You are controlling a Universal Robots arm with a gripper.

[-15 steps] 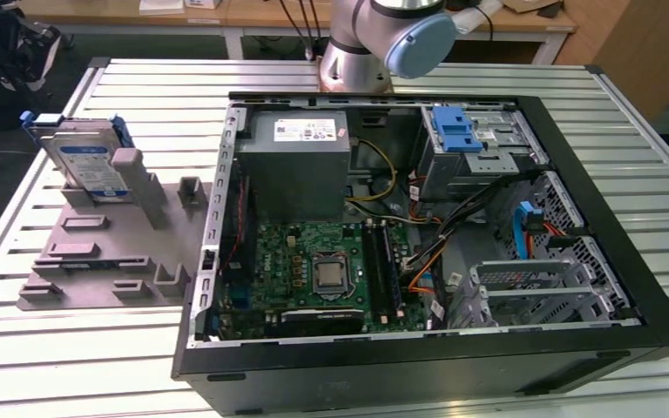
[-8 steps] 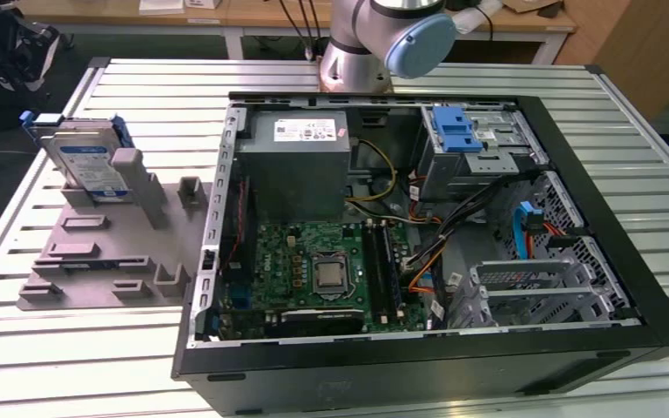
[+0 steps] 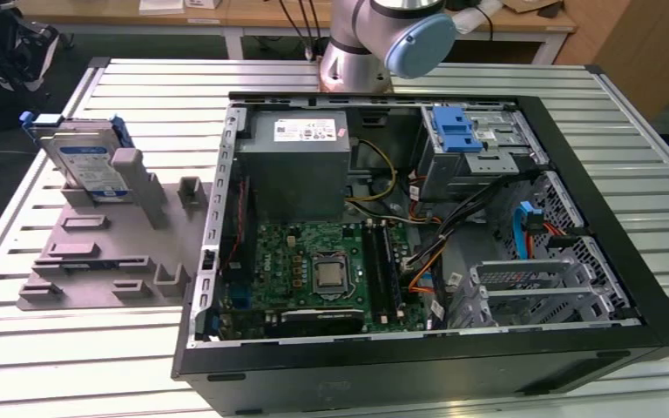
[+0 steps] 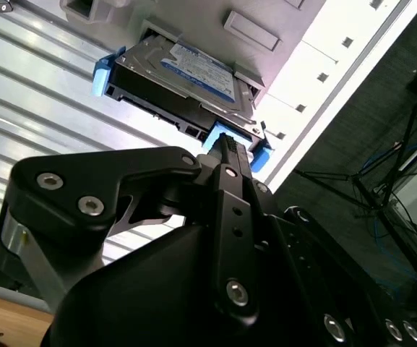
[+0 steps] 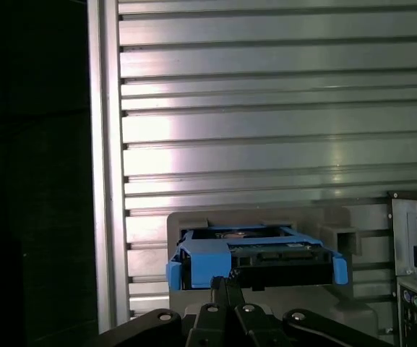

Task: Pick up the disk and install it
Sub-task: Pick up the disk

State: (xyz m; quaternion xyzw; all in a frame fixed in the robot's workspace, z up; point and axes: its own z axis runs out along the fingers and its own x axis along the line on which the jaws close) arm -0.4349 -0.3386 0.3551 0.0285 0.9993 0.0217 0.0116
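The disk (image 3: 86, 162) is a silver drive with a blue-and-white label in a blue carrier frame. It stands on edge in a slot of the grey holder (image 3: 102, 252) at the exterior view's left, beside the open computer case (image 3: 613, 261). In both wrist views the disk (image 4: 186, 72) (image 5: 255, 254) lies just beyond my fingertips. My gripper (image 4: 225, 142) (image 5: 222, 284) is shut with nothing between its fingers, lined up with the blue end of the carrier and apart from it.
Inside the case sit a grey power-supply box (image 3: 300, 165), a motherboard (image 3: 323, 270), loose cables, and a drive bay with a blue latch (image 3: 456, 135). The ribbed metal table (image 3: 137, 87) surrounds case and holder. The arm's base (image 3: 364, 52) stands behind the case.
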